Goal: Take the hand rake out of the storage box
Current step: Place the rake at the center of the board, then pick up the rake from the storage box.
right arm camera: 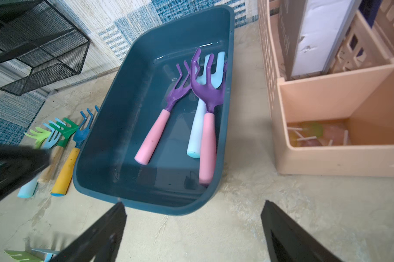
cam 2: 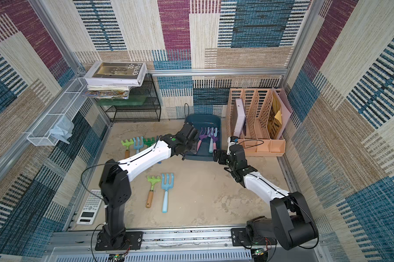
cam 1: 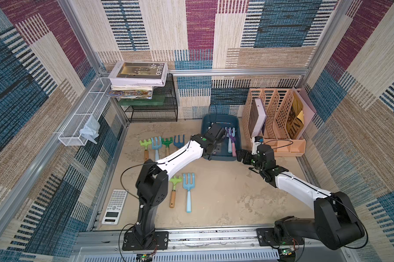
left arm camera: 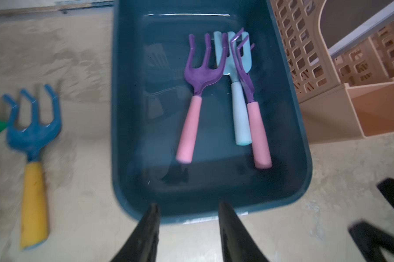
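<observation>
The storage box (cam 1: 223,119) (cam 2: 205,120) is a dark teal tray at the back of the table. Three hand rakes lie in it, toward its right side. One is purple with a pink handle (left arm camera: 191,127) (right arm camera: 154,136). A light blue one (left arm camera: 241,118) (right arm camera: 196,136) lies under a second purple one (left arm camera: 258,136) (right arm camera: 208,145). My left gripper (left arm camera: 188,205) (cam 1: 217,136) hovers over the box's near left part, jaws partly apart, nothing between them. My right gripper (right arm camera: 193,204) (cam 1: 242,156) stands wide open by the box's near right corner, holding nothing.
Several rakes lie in a row left of the box (cam 1: 156,145), the nearest blue with a yellow handle (left arm camera: 33,140). Two more lie mid-table (cam 1: 182,188). A peach file organizer (cam 1: 280,127) stands right of the box, a black wire shelf (cam 1: 153,108) back left, a calculator (cam 1: 114,206) front left.
</observation>
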{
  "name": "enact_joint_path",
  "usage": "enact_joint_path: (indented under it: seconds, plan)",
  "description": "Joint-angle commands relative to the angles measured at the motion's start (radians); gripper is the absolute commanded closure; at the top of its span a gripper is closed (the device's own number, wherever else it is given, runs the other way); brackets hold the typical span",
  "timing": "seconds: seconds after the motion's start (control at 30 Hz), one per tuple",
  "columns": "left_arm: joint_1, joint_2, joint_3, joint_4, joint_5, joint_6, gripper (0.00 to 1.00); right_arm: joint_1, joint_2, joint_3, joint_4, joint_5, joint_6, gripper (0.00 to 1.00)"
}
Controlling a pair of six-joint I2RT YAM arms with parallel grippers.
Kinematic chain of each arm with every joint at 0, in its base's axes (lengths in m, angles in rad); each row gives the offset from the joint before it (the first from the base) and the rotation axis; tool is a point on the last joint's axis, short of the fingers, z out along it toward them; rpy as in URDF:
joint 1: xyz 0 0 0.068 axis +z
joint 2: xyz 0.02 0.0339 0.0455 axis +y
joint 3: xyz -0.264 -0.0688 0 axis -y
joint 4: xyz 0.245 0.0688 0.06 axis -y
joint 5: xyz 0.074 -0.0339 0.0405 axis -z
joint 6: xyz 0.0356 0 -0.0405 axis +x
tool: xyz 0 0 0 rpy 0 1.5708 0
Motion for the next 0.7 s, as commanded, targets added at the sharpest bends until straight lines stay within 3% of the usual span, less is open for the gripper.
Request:
enact_joint_path:
  seconds: [0.0,0.13,0.27,0.33,0.43,0.57,0.67]
  plan:
    - [0.025,0.207,0.271,-0.180,0.109,0.109,0.60,-0.007,-0.012,-0.004,0.024,0.023,0.010,0.04]
    - [0.076,0.375,0.456,-0.207,0.204,0.101,0.62,-0.012,0.007,-0.008,0.043,-0.002,0.014,0.04]
    - [0.102,0.417,0.437,-0.152,0.240,0.107,0.56,-0.018,0.033,-0.002,0.051,-0.019,0.010,0.05]
    - [0.105,0.426,0.419,-0.132,0.247,0.109,0.48,-0.021,0.043,-0.001,0.051,-0.024,0.010,0.04]
    - [0.112,0.444,0.404,-0.124,0.259,0.105,0.47,-0.024,0.051,0.000,0.054,-0.029,0.008,0.04]
    - [0.117,0.466,0.398,-0.114,0.256,0.102,0.66,-0.027,0.059,0.001,0.057,-0.030,0.009,0.04]
    - [0.118,0.467,0.396,-0.108,0.246,0.103,0.70,-0.030,0.065,0.002,0.057,-0.032,0.008,0.04]
